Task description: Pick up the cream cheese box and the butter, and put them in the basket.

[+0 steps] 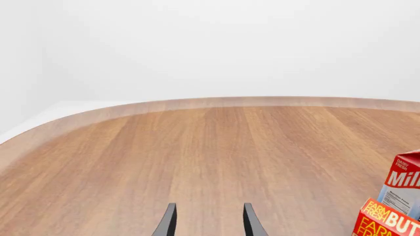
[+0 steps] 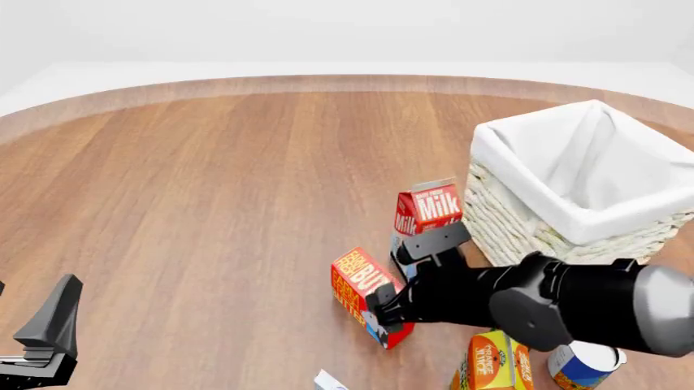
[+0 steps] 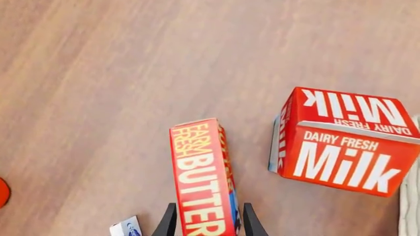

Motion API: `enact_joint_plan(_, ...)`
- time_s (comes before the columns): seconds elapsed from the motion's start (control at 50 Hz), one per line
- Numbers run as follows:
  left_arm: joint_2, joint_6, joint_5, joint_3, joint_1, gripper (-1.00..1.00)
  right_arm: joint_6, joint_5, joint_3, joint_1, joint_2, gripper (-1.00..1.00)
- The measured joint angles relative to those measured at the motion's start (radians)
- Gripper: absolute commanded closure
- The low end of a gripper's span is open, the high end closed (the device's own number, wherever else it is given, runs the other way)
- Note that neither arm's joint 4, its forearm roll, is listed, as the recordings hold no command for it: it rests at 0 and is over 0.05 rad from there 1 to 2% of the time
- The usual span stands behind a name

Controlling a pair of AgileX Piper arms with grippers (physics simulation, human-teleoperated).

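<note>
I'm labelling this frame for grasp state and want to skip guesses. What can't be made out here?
- Right gripper contact: its fingers straddle the butter, but the right wrist view doesn't settle whether the tips touch it, and the arm hides them in front view.
- Cream cheese box: only a corner shows, cut by the front view's edge.
- Basket interior: the liner hides the bottom.
- Tin can: partly behind the arm, label unreadable.

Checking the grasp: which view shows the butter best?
Right wrist view: the butter fills the middle, label readable, between the right claw fingers. Front view has it partly behind the arm; left wrist view shows only a corner.
</note>
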Motion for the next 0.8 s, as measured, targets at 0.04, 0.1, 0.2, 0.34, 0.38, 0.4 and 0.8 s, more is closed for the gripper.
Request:
enact_joint_plan(0.04,0.0,0.0,0.0,0.0,0.0,-1.0,0.001,-0.002,0.002,0.001,0.002,-1.0)
enact_joint_plan(0.1,0.0,0.0,0.0,0.0,0.0,-1.0,0.003,-0.005,0.004,0.003,0.005,-1.0)
enact_joint_plan(0.2,0.0,0.0,0.0,0.0,0.0,-1.0,0.006,-0.011,0.008,0.007,0.008,-1.0)
enact_joint_plan(0.34,0.0,0.0,0.0,0.0,0.0,-1.0,0.01,-0.021,0.016,0.01,0.014,-1.0)
enact_joint_plan(0.38,0.0,0.0,0.0,0.0,0.0,-1.0,0.013,-0.025,0.019,0.013,0.017,-1.0)
enact_joint_plan(0.4,0.0,0.0,0.0,0.0,0.0,-1.0,0.014,-0.028,0.02,0.014,0.019,-1.0)
enact_joint_plan(0.8,0.0,0.0,0.0,0.0,0.0,-1.0,0.029,-0.067,0.034,0.02,0.059,-1.0)
